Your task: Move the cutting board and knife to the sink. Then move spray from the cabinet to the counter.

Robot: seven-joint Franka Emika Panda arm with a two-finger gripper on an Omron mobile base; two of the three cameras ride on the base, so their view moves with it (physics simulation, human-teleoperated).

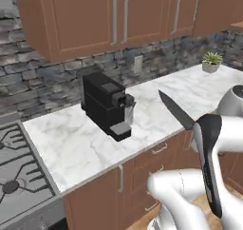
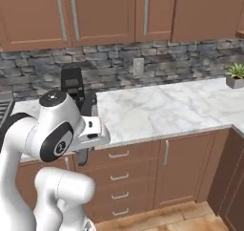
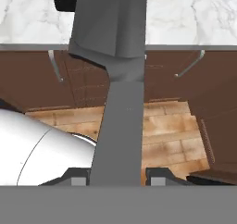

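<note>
My gripper (image 3: 115, 176) is shut on the dark grey handle of the knife (image 3: 118, 121), which runs up between the two fingertips (image 3: 76, 177). In the left base view the knife's pointed blade (image 1: 174, 109) juts up and to the left from behind my arm, in the air over the front edge of the white marble counter (image 1: 90, 148). The counter (image 2: 157, 110) also stretches to the right in the right base view. The brown wall cabinet (image 1: 114, 15) hangs above with its doors shut. The cutting board, the sink and the spray are out of view.
A black coffee machine (image 1: 107, 103) stands on the counter by the stone wall, partly behind my arm (image 2: 74, 84). A small potted plant (image 1: 211, 62) sits far right. A stove (image 1: 14, 177) adjoins the counter's left end. Base drawers (image 2: 119, 175) and wooden floor lie below.
</note>
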